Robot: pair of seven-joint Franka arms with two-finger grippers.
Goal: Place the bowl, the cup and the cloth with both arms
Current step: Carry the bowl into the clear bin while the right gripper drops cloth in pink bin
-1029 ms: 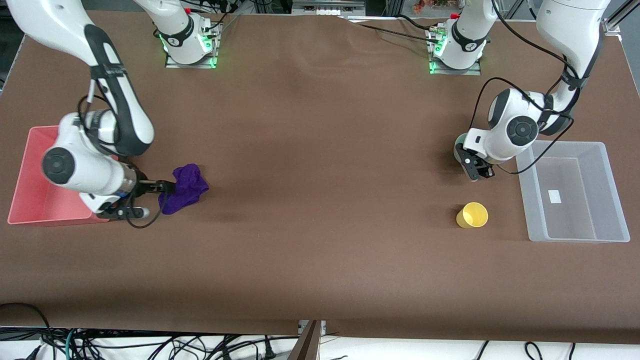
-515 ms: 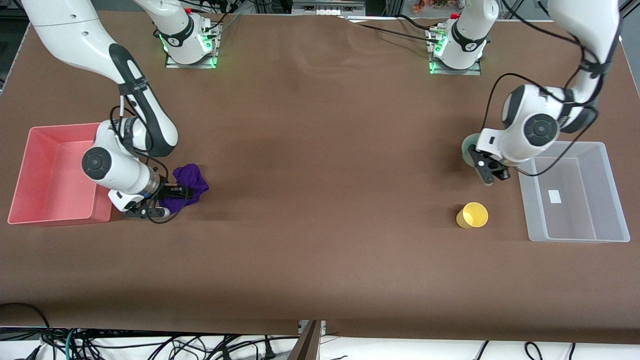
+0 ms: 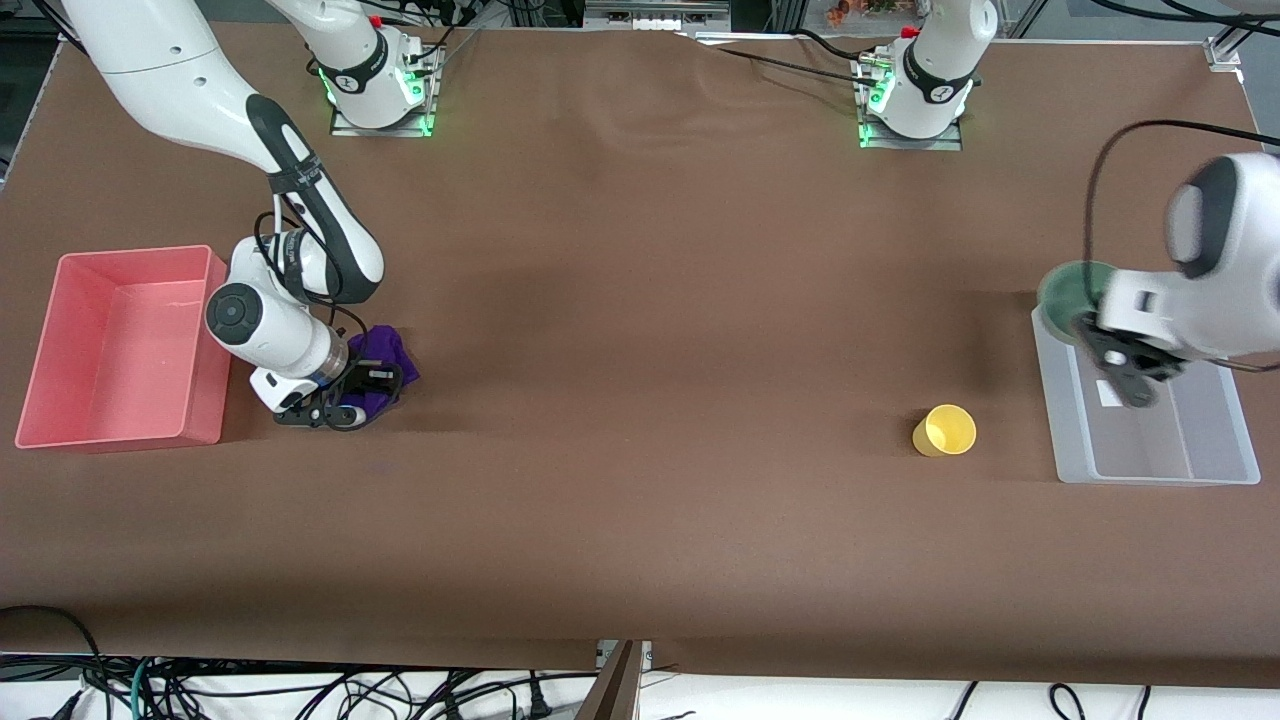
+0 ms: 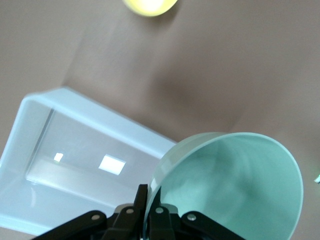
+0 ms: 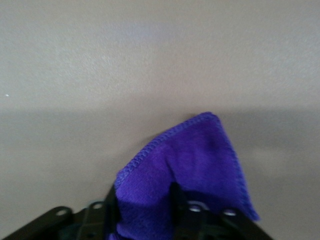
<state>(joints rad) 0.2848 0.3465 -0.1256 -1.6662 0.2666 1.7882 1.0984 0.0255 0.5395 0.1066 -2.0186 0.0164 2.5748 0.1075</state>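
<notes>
The left gripper point(image 3: 1125, 375) is clamped on the rim of the bowl point(image 3: 1068, 292), one finger inside the wall and one outside, as the left wrist view shows plainly point(image 4: 150, 212). The bowl is held tilted, mouth turned sideways, over the edge of the clear bin point(image 3: 1215, 470) at the end nearest the table's middle. That is the relation the next move turns on: the bin's open floor lies past the bowl toward the left arm's end of the table, and its long axis runs toward the front camera. In my judgement the bowl needs carrying further inward over the bin before any release, since from here it could catch the rim.

The right gripper point(image 3: 365, 385) is low at the table on the cloth point(image 3: 385, 352), with purple fabric between its fingers point(image 5: 176, 197); whether it grips the cloth yet cannot be told. The red bin point(image 3: 60, 350) sits just beside that arm, toward the right arm's end of the table, so the carry is short.

The cup point(image 3: 945, 430) stands on the table, untouched, near the clear bin; the left arm is the nearer one.
</notes>
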